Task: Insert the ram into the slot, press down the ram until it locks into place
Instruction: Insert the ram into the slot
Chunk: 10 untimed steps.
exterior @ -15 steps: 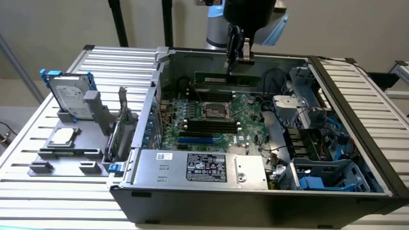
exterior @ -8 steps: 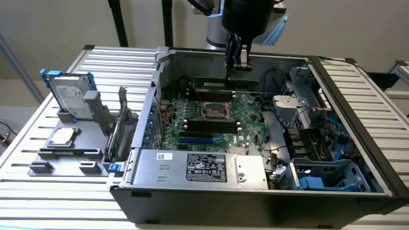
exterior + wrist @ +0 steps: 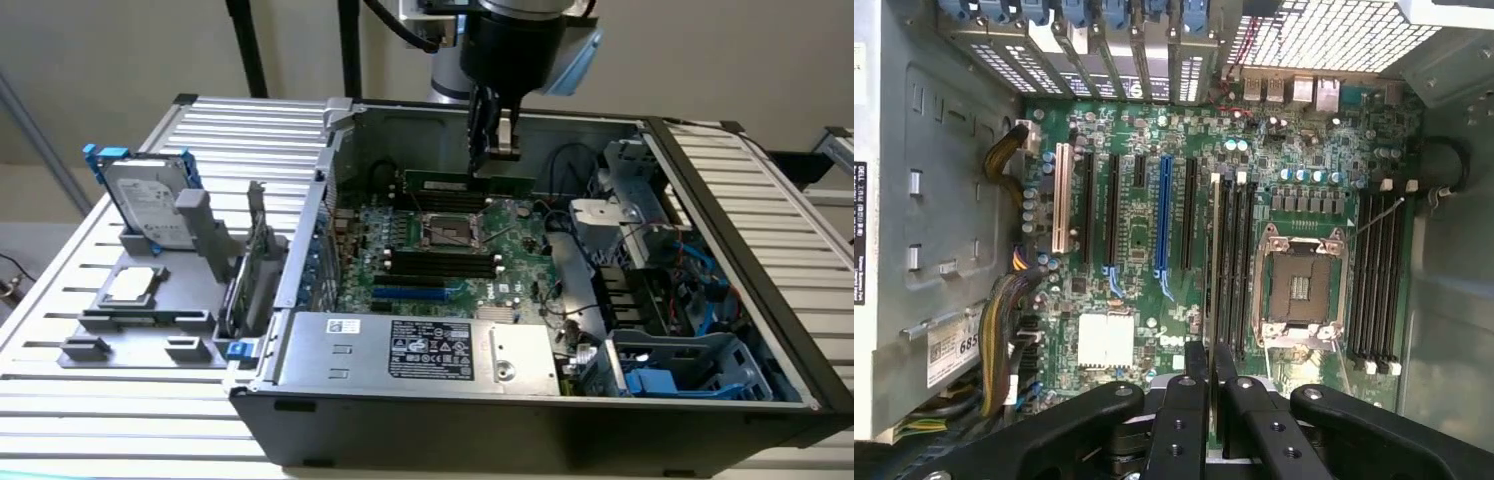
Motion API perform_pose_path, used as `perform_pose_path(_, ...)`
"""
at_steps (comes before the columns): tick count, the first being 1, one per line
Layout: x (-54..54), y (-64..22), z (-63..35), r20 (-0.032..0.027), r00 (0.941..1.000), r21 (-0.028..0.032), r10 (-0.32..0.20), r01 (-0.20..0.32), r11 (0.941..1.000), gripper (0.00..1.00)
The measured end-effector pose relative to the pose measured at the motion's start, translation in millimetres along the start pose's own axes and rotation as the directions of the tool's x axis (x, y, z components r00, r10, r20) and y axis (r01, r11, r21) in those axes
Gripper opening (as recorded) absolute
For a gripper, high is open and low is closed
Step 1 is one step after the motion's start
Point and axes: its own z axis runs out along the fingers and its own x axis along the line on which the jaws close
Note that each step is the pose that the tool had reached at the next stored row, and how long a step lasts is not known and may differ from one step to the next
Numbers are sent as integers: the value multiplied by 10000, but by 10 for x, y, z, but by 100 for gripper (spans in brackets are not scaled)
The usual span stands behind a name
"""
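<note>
Going from the exterior view's left: a hard drive (image 3: 140, 200) is parked on the surface (image 3: 240, 130), well apart from the action. Inside the case, the gripper (image 3: 497, 150) has its fingers clamped on the ram (image 3: 434, 182). The ram hangs edge-down right over the black slots (image 3: 1239, 260) beside the CPU socket (image 3: 451, 232); can't tell if it's touching one.

My worry is the grip looks off-centre. A push could tip the stick, seat one end only, or jam it and flex the motherboard (image 3: 521, 265). The cables (image 3: 667, 270) on the right look out of the way.
</note>
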Motion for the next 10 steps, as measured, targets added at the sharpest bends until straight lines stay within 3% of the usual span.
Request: perform_pose_path(10,-25,30,183,2,10000,1,68,-68,10000,14)
